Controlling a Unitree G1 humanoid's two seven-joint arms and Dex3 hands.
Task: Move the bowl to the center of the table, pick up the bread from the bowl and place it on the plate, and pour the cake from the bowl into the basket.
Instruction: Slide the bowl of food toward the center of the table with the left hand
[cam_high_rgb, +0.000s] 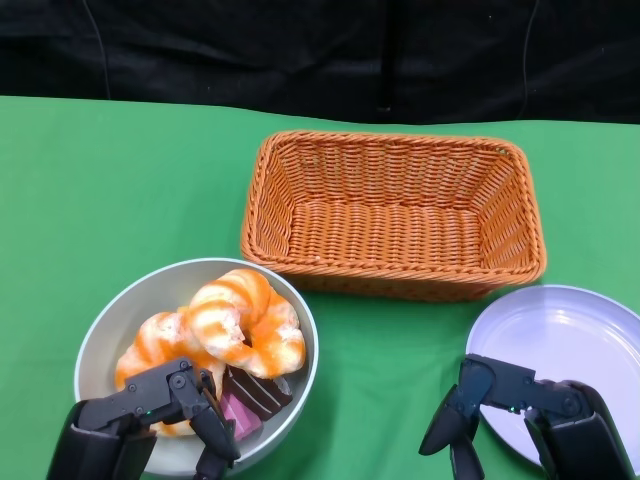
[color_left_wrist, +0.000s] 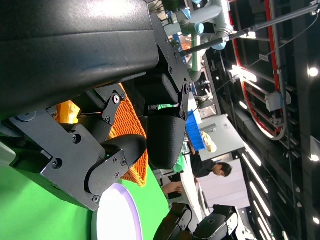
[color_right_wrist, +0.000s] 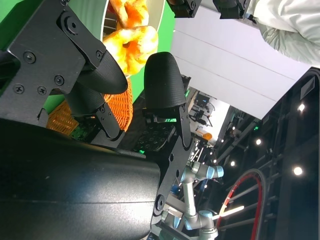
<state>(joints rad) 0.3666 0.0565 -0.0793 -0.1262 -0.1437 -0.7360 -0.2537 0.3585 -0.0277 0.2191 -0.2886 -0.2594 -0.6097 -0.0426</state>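
Observation:
A grey bowl (cam_high_rgb: 100, 330) stands at the table's near left. It holds two orange-and-white ring breads (cam_high_rgb: 245, 320) and dark brown and pink cake pieces (cam_high_rgb: 252, 395). My left hand (cam_high_rgb: 150, 420) hangs over the bowl's near rim with its fingers closed, holding nothing that I can see. The lilac plate (cam_high_rgb: 575, 335) lies at the near right. Over the plate's near-left edge my right hand (cam_high_rgb: 520, 415) is closed and empty. An empty orange wicker basket (cam_high_rgb: 395, 215) stands behind both. In the right wrist view the bread (color_right_wrist: 130, 45) and basket (color_right_wrist: 122, 107) show past the closed fingers (color_right_wrist: 162, 82).
Green cloth covers the table (cam_high_rgb: 120, 190), with a black backdrop behind its far edge. The left wrist view shows the basket (color_left_wrist: 132, 150), the plate (color_left_wrist: 117, 215) and a person (color_left_wrist: 215, 167) far off beyond the table.

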